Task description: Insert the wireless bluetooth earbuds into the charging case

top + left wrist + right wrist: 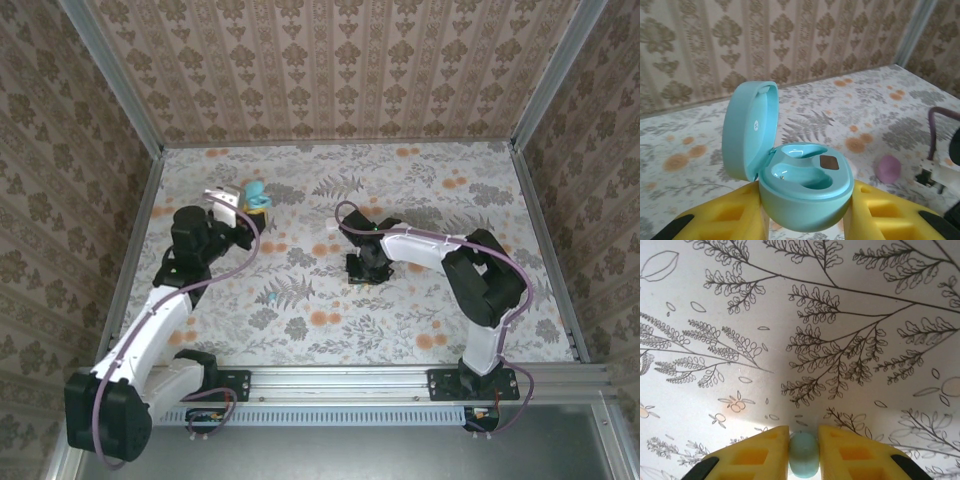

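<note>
Left tool [806,215] clamps the teal charging case [800,197] between its blocky yellow fingers [730,217]. The case's round glossy lid [747,127] stands hinged open and two smooth moulded wells [807,177] are showing. Well to the right of the case, the right tool [804,440] is pinched tight on a tiny glossy teal earbud [804,459], low over the floral tabletop [790,315]. A rounded pink object [888,169] lies right of the case.

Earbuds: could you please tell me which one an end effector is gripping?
The teal earbud pinched between the right end effector's yellow fingers; the other teal earbud lies loose on the table, and the left end effector holds the charging case.
</note>
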Robot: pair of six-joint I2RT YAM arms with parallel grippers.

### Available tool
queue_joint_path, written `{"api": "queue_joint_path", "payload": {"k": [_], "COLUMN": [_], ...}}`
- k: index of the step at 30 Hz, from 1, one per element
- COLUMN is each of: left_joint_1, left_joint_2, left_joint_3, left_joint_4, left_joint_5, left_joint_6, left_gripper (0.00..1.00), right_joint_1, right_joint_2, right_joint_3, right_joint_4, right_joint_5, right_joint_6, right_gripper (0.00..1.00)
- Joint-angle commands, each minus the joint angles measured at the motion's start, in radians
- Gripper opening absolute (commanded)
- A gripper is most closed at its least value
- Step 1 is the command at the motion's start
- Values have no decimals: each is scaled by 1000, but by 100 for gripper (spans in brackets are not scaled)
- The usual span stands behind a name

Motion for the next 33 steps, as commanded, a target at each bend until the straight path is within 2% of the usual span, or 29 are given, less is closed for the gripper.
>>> {"api": "queue_joint_path", "payload": {"k": [1, 8, 13, 21, 33], "left_joint_1": [-35, -124, -203, -288, -315], "left_joint_2": [35, 126, 208, 281, 273], "left_joint_3": [53, 73, 100, 125, 96], "left_joint_4": [25, 22, 23, 83, 177], "left_joint_5": [68, 103, 132, 184, 224], "left_joint_6": [44, 122, 156, 181, 222], "left_gripper": [37, 37, 37, 37, 37], "right_joint_1": [-2, -1, 5, 36, 77], "right_joint_2": [-98, -248, -323, -316, -289], "right_joint_3": [33, 90, 223, 377, 399], "right_joint_4": [-40, -142, -250, -300, -260], "right_joint_5": [42, 89, 137, 161, 144], "right_joint_6": [-21, -32, -78, -112, -99], "right_gripper": [22, 23, 24, 24, 24]}}
